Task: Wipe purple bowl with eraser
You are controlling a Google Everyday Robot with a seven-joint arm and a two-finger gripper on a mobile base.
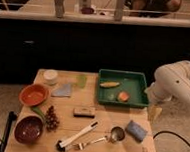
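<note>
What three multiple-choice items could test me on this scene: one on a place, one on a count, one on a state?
1. Where does the eraser lie?
A. inside a bowl
B. on the bare table, in front of the green tray
C. on the floor

2. How many bowls stand on the table?
A. one
B. two
C. four

3. What is the state of the gripper?
A. shut on the eraser
B. pressing down into a bowl
C. open and empty, beside the table's right edge

Answers:
1 B: the eraser rests on wood near the table's middle, outside the tray.
2 B: only the orange bowl and the purple bowl are there, both at the left.
3 C: the gripper hangs off the right edge, far from the eraser, with nothing in it.
</note>
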